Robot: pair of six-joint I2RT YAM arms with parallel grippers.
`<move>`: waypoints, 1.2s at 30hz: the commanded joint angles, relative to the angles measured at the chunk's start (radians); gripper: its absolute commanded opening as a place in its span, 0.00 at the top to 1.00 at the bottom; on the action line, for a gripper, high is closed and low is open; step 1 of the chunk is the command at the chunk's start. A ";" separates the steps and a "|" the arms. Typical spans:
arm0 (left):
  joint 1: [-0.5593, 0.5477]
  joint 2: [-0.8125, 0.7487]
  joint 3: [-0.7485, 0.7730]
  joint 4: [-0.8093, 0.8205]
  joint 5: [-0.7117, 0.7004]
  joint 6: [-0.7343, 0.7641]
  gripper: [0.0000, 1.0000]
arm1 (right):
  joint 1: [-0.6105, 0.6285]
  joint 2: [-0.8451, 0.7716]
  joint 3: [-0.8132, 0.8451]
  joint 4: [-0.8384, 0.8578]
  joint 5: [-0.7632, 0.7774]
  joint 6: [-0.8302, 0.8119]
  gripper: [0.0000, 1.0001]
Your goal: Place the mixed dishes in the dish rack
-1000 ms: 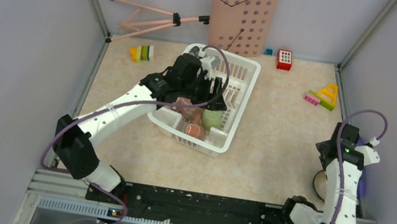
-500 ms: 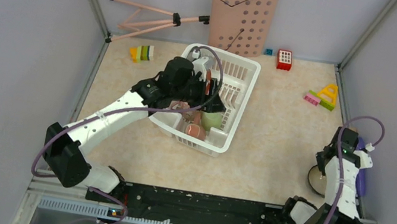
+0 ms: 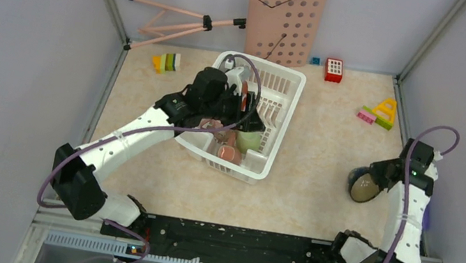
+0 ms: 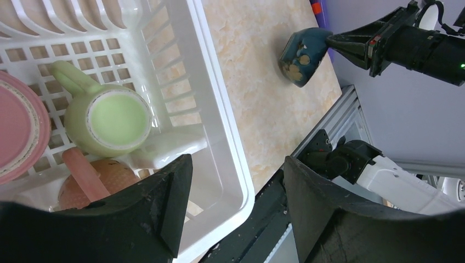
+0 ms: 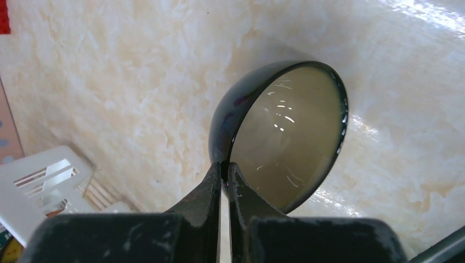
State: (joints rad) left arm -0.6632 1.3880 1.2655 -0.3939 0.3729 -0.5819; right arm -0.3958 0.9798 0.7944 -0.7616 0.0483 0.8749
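Note:
The white dish rack (image 3: 276, 121) stands mid-table, its rim (image 4: 219, 109) filling the left wrist view. Inside it sit a pale-green mug (image 4: 109, 118), a pink dish (image 4: 16, 137) and a brownish dotted mug (image 4: 115, 178). My left gripper (image 3: 245, 102) hovers over the rack's middle, open (image 4: 237, 164), with nothing between its fingers. My right gripper (image 3: 380, 176) is shut (image 5: 225, 167) on the rim of the bluish bowl (image 5: 285, 137). It holds the bowl (image 3: 364, 185) tipped on its side just above the table at the right. The same bowl (image 4: 299, 49) also shows in the left wrist view.
A pink perforated board (image 3: 285, 16) and a pink tripod (image 3: 177, 20) lean at the back wall. Toy blocks lie at the back left (image 3: 167, 62), back middle (image 3: 333, 70) and back right (image 3: 380, 112). A purple object (image 3: 425, 215) sits by the right wall.
My right gripper closed on the bowl's rim and carried it up and to the left, tipping it on its side. The left arm drew back slightly, then held still.

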 commanded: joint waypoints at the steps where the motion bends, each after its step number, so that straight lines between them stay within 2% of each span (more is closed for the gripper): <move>1: -0.004 0.002 0.004 0.070 -0.029 -0.017 0.33 | 0.005 0.043 0.018 0.099 -0.138 -0.035 1.00; 5: -0.004 0.006 0.004 0.078 -0.047 -0.019 0.33 | 0.069 0.134 0.044 0.108 -0.112 -0.057 1.00; 11: -0.005 0.015 0.013 0.071 -0.064 -0.006 0.33 | 0.090 0.165 0.034 0.180 -0.125 -0.042 1.00; 14: -0.004 0.023 0.018 0.065 -0.059 0.000 0.33 | 0.092 0.190 0.022 0.213 -0.132 -0.024 0.90; 18: -0.004 0.033 0.010 0.066 -0.040 -0.002 0.33 | 0.110 0.218 0.016 0.242 -0.122 -0.012 0.83; 22: -0.004 0.033 -0.002 0.065 -0.038 0.004 0.33 | 0.117 0.230 0.019 0.256 -0.102 -0.022 0.67; 26: -0.005 0.032 -0.005 0.064 -0.037 0.012 0.33 | 0.120 0.250 0.047 0.231 -0.085 -0.031 0.32; 27: -0.004 0.031 -0.006 0.064 -0.038 0.013 0.33 | 0.124 0.254 0.059 0.216 -0.075 -0.034 0.25; 32: -0.004 0.026 -0.011 0.066 -0.042 0.019 0.33 | 0.127 0.275 0.093 0.197 -0.026 -0.038 0.11; 36: -0.004 0.030 -0.013 0.070 -0.038 0.019 0.33 | 0.155 0.324 0.129 0.194 0.011 -0.003 0.09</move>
State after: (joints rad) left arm -0.6632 1.4185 1.2625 -0.3656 0.3244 -0.5766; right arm -0.2737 1.2606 0.8501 -0.5690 -0.0017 0.8486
